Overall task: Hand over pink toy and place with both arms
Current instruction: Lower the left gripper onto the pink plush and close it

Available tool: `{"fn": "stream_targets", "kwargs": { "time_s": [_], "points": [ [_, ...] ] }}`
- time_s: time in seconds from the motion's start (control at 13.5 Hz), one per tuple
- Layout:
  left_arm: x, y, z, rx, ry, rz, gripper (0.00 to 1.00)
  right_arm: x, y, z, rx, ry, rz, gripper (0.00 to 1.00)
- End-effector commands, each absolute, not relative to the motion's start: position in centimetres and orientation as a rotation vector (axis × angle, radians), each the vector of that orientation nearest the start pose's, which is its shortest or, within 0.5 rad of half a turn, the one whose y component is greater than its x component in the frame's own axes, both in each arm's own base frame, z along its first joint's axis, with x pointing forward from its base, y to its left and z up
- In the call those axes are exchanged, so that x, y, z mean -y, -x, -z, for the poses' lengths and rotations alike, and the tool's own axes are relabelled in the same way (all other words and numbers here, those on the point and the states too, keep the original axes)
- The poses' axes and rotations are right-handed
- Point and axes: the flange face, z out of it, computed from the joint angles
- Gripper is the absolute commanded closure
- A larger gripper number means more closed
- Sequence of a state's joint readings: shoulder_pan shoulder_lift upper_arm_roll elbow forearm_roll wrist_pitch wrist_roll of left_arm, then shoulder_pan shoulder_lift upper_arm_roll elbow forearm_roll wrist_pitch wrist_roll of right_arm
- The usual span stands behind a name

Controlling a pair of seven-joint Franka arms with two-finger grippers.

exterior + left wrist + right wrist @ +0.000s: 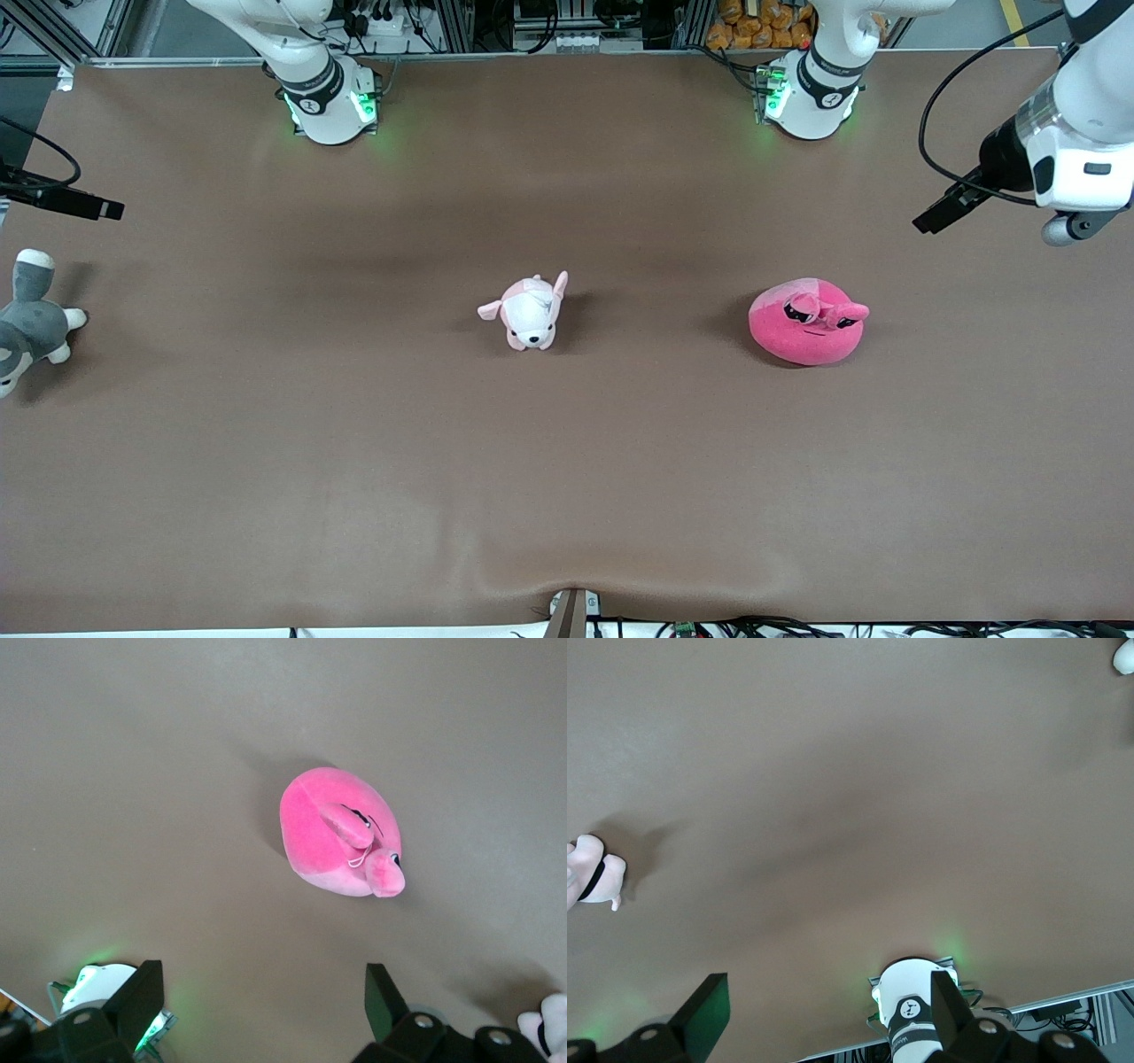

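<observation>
Toward the right arm's end of the brown table (266,461), a grey-and-white plush animal (31,323); mid-table, a small pale pink-and-white puppy plush (530,312); toward the left arm's end, the round hot-pink plush toy (808,321), resting untouched. Left gripper (261,1005) raised over the table by that toy, well apart, fingers (142,997) spread wide, holding nothing. Right gripper (828,1014) likewise raised, spread, empty.

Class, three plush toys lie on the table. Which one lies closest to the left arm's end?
The pink toy, round and hot pink with sleepy eyes. The pale puppy sits mid-table, and the grey-and-white plush lies at the right arm's end.
</observation>
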State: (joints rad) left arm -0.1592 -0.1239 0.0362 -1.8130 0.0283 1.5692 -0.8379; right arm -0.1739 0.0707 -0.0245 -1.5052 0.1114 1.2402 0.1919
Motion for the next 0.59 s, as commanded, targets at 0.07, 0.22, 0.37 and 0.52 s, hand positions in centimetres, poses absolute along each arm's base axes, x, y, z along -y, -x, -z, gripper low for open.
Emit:
{"fn": "stream_targets", "kwargs": {
  "time_s": [0.07, 0.22, 0.37, 0.52],
  "points": [
    [6.3, -50.7, -56.2, 1.266, 2.778, -0.139, 0.0, 9.1, -53.0, -59.6, -0.577, 2.913, -0.516, 0.0],
    [6.3, -51.5, -54.7, 1.417, 2.721, -0.185, 0.0, 9.0, -53.0, -59.5, -0.594, 2.91, -0.527, 0.0],
    [6.9, -52.2, -53.4, 1.567, 2.693, -0.278, 0.0, 8.6, -53.0, -59.4, -0.662, 2.903, -0.541, 0.0],
    [7.1, -53.0, -51.6, 1.65, 2.624, -0.323, 0.0, 8.8, -53.0, -59.3, -0.666, 2.898, -0.54, 0.0]
  ]
}}
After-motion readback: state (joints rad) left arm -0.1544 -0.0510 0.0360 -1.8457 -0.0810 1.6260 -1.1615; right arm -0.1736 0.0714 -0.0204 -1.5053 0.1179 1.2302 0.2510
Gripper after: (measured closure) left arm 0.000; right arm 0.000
